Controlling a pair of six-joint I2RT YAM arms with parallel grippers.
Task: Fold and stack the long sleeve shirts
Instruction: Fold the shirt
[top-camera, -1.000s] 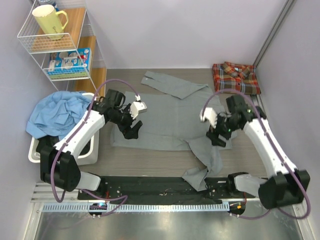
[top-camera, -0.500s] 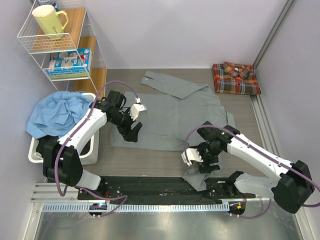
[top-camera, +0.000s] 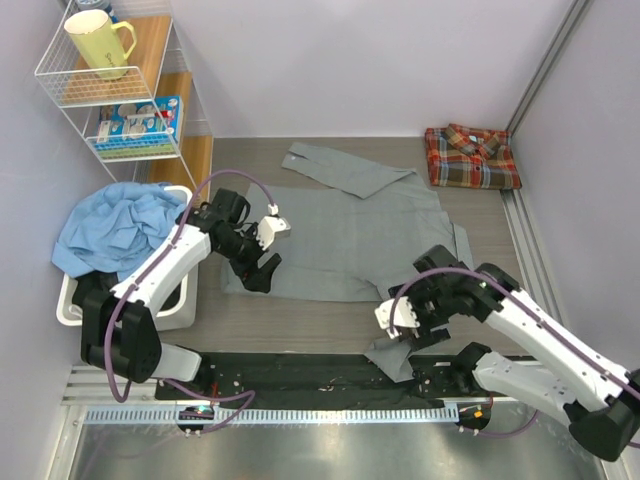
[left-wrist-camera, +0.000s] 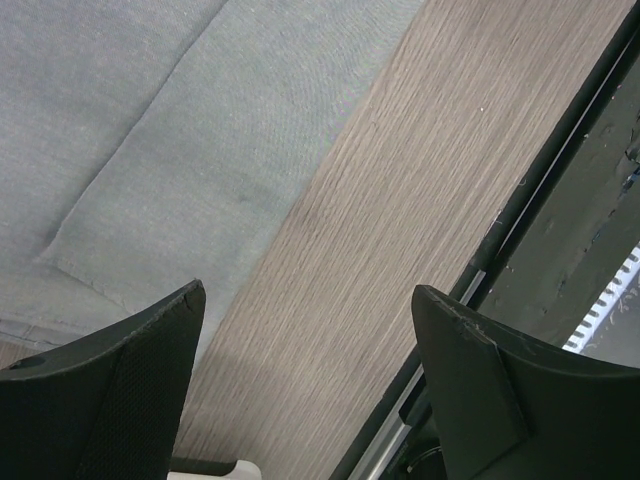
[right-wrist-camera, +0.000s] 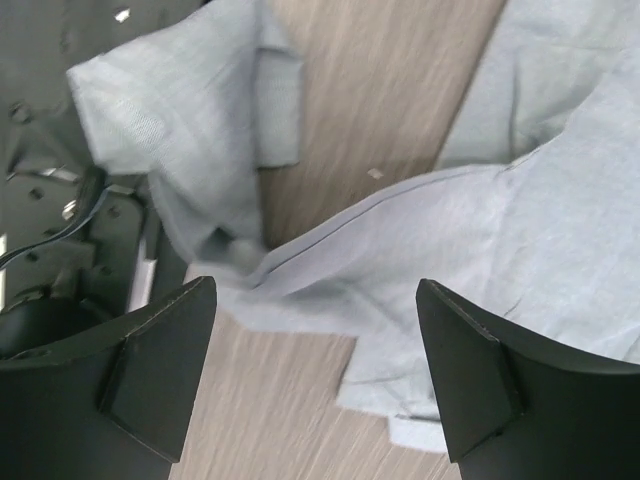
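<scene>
The grey shirt (top-camera: 350, 235) lies flat on the counter (top-camera: 300, 320). Its near sleeve (top-camera: 405, 345) runs from the body toward the near edge, right under my right gripper (top-camera: 415, 325), whose jaws are spread wide and empty. My left gripper (top-camera: 262, 266), equally wide and empty, hangs over the shirt's left edge, well apart from that sleeve.
</scene>
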